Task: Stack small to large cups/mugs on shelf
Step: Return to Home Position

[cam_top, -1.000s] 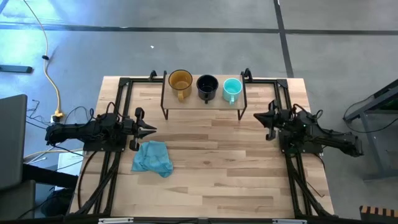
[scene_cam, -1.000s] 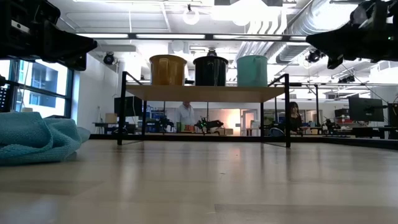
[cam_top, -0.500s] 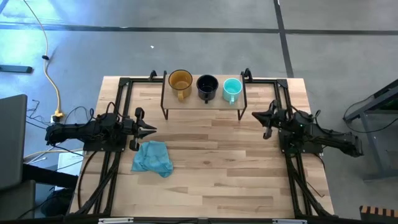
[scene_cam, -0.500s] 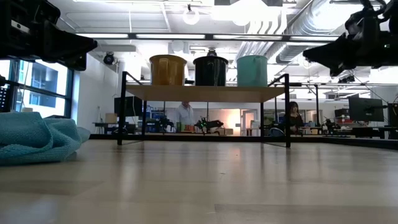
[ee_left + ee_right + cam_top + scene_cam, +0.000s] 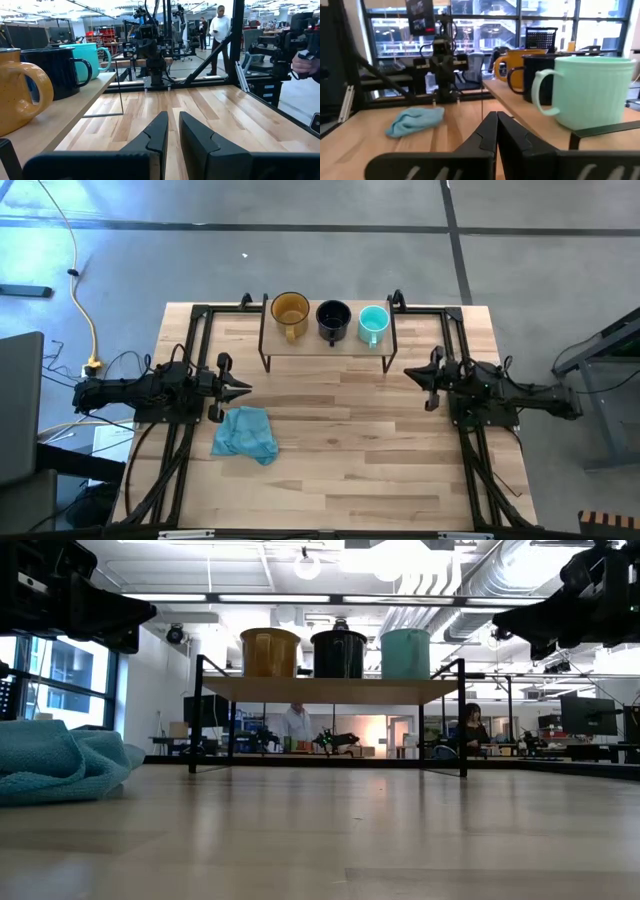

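- Front of the wooden surface (image 5: 330, 470) bare. A crumpled blue cloth (image 5: 246, 433) lies toward its left side, just in front of the left arm.
- Left gripper (image 5: 247, 388) hangs above the surface beside the cloth, pointing inward. Fingers drawn close, a thin slit between them, nothing held.
- Right gripper (image 5: 408, 372) sits opposite, near the shelf's right front leg but clear of it. Fingers pressed together, empty.
- Shelf (image 5: 325, 345) stands at the back of the surface, between the two arms.
- On it, three mugs upright in a row, side by side and not nested: amber mug (image 5: 290, 310) at the left end, black mug (image 5: 333, 318) in the middle, teal mug (image 5: 373, 321) at the right end. Handles face the front.
- Beyond the surface: open workshop, people standing far off.

Judgement: placing looks finished; what remains is parking the arms.

Risks from here:
- Right arm is the one nearest the shelf. A wide swing while folding back could clip the leg or board edge and jolt the teal mug, which stands close to that end.
- The forward-facing handles could catch a passing finger.
- Left arm dropping low could snag the cloth and drag it.
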Available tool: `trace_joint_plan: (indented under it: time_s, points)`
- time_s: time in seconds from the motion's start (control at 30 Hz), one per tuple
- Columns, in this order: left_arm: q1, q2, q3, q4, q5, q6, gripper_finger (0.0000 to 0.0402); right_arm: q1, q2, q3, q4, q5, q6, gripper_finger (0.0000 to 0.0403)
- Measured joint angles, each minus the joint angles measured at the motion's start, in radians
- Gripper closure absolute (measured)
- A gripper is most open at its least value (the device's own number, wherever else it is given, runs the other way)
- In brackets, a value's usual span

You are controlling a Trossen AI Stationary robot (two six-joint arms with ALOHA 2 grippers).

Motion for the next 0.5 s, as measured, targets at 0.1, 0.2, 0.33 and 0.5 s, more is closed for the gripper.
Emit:
trace_joint_plan:
  time_s: [0.1,0.2,0.33,0.5]
  points:
    - [0.0,0.0,0.0,0.0,0.0,0.0,0.0364,0.012,0.0,0.0,-0.026,-0.003,0.008,0.0403]
    - [0.0,0.0,0.0,0.0,0.0,0.0,0.0364,0.039,0.0,0.0,-0.03,-0.02,0.029,0.0403]
    - [0.0,0.0,0.0,0.0,0.0,0.0,0.0364,0.081,0.0,0.0,-0.03,-0.001,0.027,0.0403]
    - [0.0,0.0,0.0,0.0,0.0,0.0,0.0364,0.105,0.0,0.0,-0.06,0.031,0.016,0.0403]
